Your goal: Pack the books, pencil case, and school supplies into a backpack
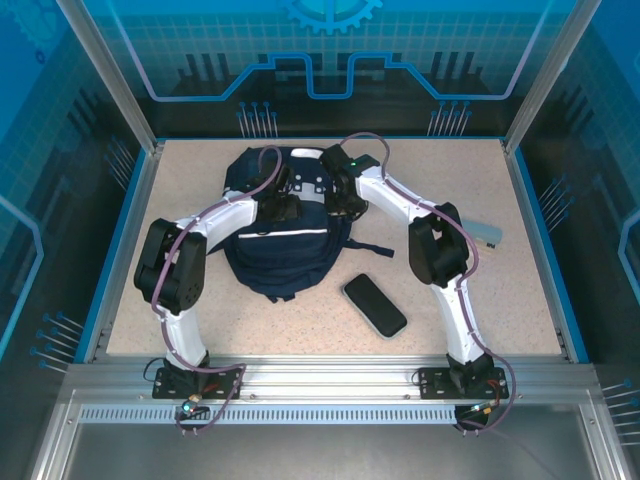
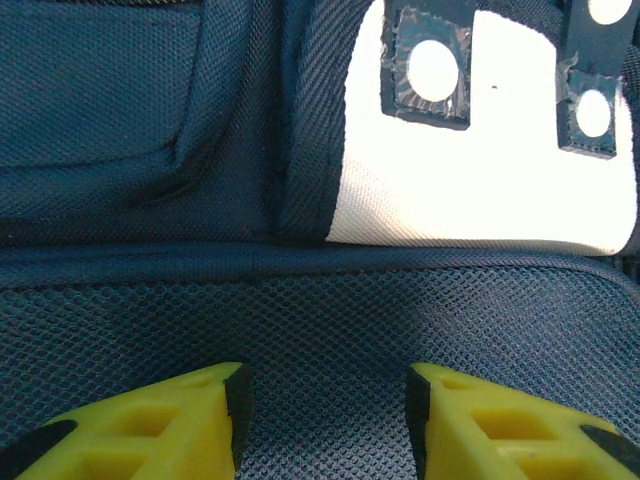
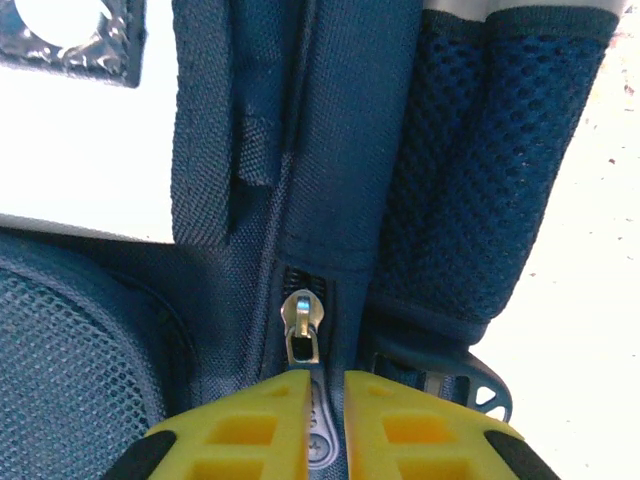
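A: Right tool (image 3: 325, 388) is pinching the zipper (image 3: 300, 325); left tool (image 2: 325, 400), spread, is hovering over the backpack (image 1: 270, 265) lying mid-surface (image 1: 480, 300).
B: Risk: the zipper may be slipping free if loose fabric bunches, nothing pinning it.

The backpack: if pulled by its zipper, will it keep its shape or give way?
The backpack is probably floppy: soft woven fabric and mesh, lying slumped on the table. The small metal zipper pull may slip from the right gripper's jaws.
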`<state>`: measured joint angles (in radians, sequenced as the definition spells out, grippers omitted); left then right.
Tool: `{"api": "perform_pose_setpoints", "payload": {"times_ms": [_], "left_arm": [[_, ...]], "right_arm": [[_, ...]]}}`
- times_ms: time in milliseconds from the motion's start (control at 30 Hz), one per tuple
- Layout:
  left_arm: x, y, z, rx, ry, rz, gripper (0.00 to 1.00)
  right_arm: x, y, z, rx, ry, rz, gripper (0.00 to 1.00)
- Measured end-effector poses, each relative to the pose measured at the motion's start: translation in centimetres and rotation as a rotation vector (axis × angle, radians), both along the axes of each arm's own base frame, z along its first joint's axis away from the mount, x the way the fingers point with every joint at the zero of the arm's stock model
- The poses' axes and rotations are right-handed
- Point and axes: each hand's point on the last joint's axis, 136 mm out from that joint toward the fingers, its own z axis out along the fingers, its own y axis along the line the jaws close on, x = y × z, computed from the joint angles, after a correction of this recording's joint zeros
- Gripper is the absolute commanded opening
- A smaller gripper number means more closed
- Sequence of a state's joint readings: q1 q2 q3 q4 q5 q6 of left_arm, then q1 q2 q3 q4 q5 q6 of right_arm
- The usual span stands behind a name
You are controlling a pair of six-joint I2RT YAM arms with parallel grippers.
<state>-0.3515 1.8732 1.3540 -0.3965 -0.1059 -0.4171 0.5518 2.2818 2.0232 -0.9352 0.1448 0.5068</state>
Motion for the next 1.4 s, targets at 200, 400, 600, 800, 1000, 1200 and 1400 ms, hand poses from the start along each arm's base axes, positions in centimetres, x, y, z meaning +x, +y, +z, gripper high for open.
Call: {"api": "perform_pose_setpoints", "payload": {"times_ms": [200,400,600,800,1000,1200,1400], "left_arm": [[-0.3,-0.5,1.2,-0.029,-0.010,-0.023,0.48],[-0.6,-1.8,2.5,-0.081,-0.031,-0.061,0.48],[-0.4,-4.0,2.5,-0.101,-0.031,-0.106,0.46],[0.1,-5.2,0.6,-0.091,-0.003,-0.111,0.40],[0.6,-4.7,-0.1,-0.071,0.002,-0.068,0.33],[1.0,-4.3,-0.7,-0.031,0.028,0.019,0.33],[1.3,-3.7,-1.0,-0.014,0.036,0.086,0.33]], "right_arm": [[-0.2,0.4,0.1,0.013,0.006,0.047,0.28],[-0.9,0.4,-0.2,0.012,0.022,0.095,0.30],[-1.0,0.3,-0.5,0.011,0.024,0.120,0.31],[-0.9,0.5,-0.5,0.045,0.037,0.137,0.28],[-1.0,0.8,-0.5,0.070,0.041,0.154,0.13],[-1.6,0.6,-1.2,0.093,0.043,0.154,0.10],[-4.0,0.7,0.1,0.196,0.056,0.155,0.08]]}}
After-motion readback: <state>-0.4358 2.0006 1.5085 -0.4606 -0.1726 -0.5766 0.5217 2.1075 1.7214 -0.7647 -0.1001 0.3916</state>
